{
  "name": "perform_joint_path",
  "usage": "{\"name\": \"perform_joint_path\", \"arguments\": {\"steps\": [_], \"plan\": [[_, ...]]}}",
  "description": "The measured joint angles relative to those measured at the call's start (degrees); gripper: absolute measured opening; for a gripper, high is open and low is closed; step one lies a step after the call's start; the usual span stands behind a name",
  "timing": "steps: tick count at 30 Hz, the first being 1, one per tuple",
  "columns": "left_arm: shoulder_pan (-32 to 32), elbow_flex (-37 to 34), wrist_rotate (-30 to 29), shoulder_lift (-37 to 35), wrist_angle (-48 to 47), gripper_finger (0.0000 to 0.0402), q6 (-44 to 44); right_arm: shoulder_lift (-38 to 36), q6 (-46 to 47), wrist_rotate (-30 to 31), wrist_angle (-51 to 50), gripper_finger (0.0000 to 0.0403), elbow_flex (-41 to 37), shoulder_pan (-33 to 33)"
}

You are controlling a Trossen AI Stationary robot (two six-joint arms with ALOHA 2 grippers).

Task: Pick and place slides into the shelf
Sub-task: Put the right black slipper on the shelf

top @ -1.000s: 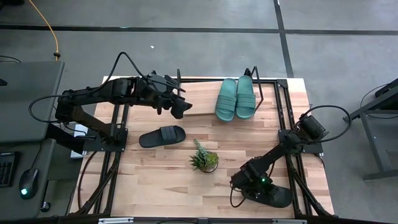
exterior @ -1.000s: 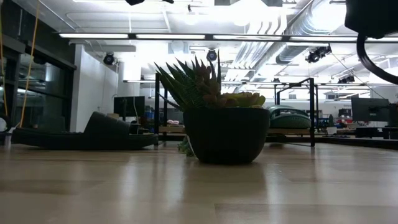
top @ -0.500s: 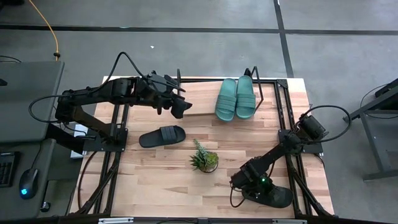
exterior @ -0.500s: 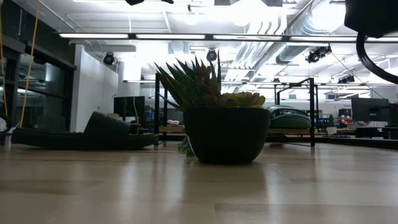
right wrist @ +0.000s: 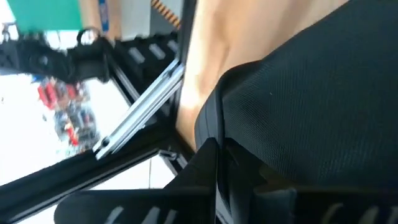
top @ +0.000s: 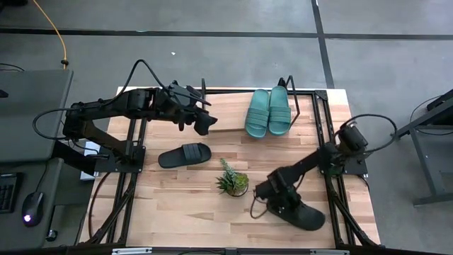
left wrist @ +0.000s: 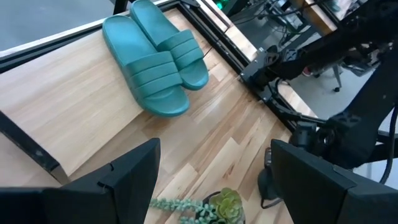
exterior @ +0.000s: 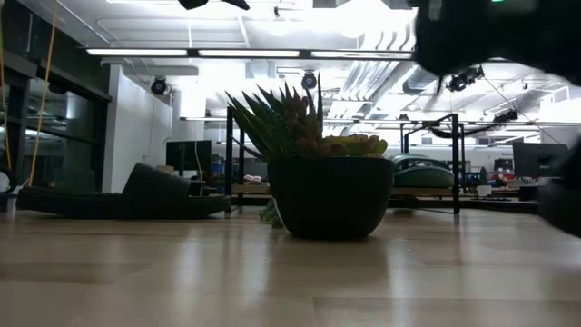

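Nearest, at the lower right of the high view, the right gripper [top: 277,203] is clamped tight on a black sandal [top: 303,214], which hangs slanted over the table [top: 177,205] with its far end pointing toward the lower right corner. Its wrist view is almost filled by that dark textured sandal [right wrist: 298,112], with the fingers [right wrist: 217,186] pinched together on its edge.

Just left of that gripper, at lower centre, stands a small spiky potted plant [top: 233,181]; in the low view the plant [exterior: 318,173] fills the middle of the frame.

Further up and left of the plant, the second black sandal [top: 185,154] lies flat on the table by itself, apart from both arms.

Beyond it, in the upper left-centre, the left gripper [top: 200,122] hovers over the left end of the shelf [top: 233,122] with its jaws spread wide and nothing between them.

Farthest off, at upper centre-right, the two teal sandals [top: 268,111] sit side by side, touching, on the right part of the shelf board. The left wrist view shows this teal pair [left wrist: 155,62] on the pale board.
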Motion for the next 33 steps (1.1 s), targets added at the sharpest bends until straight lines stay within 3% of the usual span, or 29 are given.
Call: {"name": "perform_joint_path", "arguments": {"steps": [13,23,33], "plan": [[0.0,0.0,-0.8,0.0,-0.6,0.0285,2.7,-13.8,9.7,9.9,5.8,0.0000,0.0,-12.7],[0.0,0.0,-2.1,0.0,-1.1,0.0285,4.4,-23.0,28.3,19.0,29.1,0.0000,0.0,-20.7],[0.0,0.0,-3.1,0.0,-4.4,0.0285,4.5,-24.4,41.2,22.6,49.4,0.0000,0.0,-25.3]]}}
